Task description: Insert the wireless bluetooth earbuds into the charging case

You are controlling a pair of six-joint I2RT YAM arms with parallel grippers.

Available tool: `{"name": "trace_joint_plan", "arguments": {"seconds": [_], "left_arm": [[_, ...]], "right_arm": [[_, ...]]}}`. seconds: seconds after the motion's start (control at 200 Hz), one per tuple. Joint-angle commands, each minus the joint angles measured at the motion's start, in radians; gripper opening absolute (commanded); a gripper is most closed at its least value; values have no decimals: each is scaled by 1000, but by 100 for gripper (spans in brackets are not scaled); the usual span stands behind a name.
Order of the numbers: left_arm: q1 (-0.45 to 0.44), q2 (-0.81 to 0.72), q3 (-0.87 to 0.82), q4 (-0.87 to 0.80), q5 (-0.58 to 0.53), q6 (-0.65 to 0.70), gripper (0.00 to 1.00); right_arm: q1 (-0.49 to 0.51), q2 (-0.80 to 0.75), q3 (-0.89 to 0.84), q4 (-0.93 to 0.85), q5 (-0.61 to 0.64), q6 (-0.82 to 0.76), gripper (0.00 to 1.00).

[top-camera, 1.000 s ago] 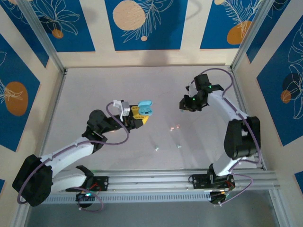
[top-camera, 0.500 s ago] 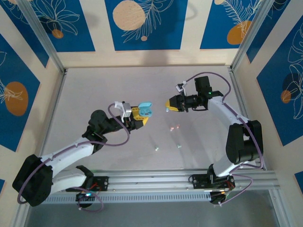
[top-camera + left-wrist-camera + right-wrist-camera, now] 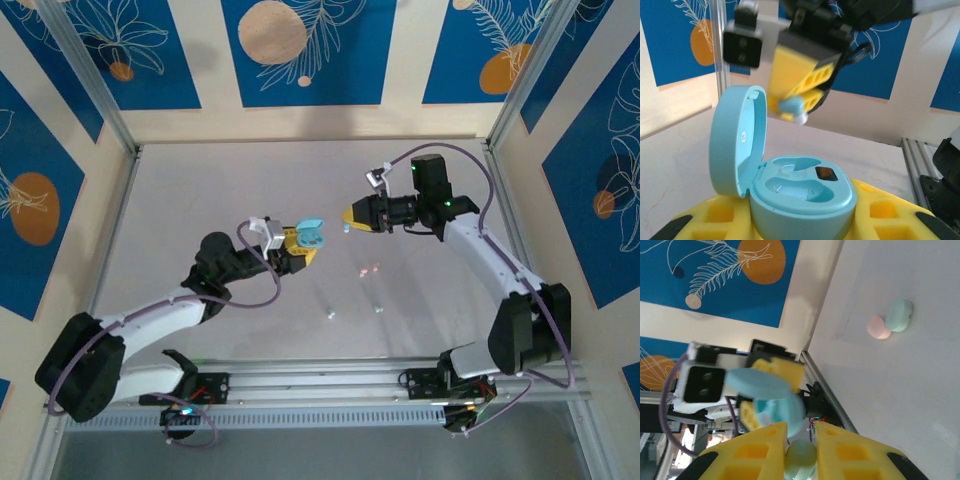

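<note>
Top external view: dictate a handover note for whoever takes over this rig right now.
Left gripper: shut on the pale blue pebble-shaped charging case, lid open, held off the white table.
Right gripper: shut on a pale blue earbud, near the open case.
Done: case open, one bud picked up; both wells look empty.
To do: seat this bud, then the small pastel buds loose on the table.

I see my left tool gripping the open blue case, my right tool pinching a pale bud just beside it; loose buds dot the worktop.
</note>
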Motion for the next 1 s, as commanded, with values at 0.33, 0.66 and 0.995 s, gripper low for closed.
{"name": "trace_joint_plan", "arguments": {"seconds": [0.33,0.66,0.995], "left_arm": [[-11,107,-15,260,-14,14,22],[-21,97,-13,262,-12,8,22],[-23,96,-9,277,-20,-8,22]], "right_arm": [[241,-109,87,-14,296,-3,22],[316,-91,78,43,439,20,22],[347,-75,61,100,500,67,22]]}}
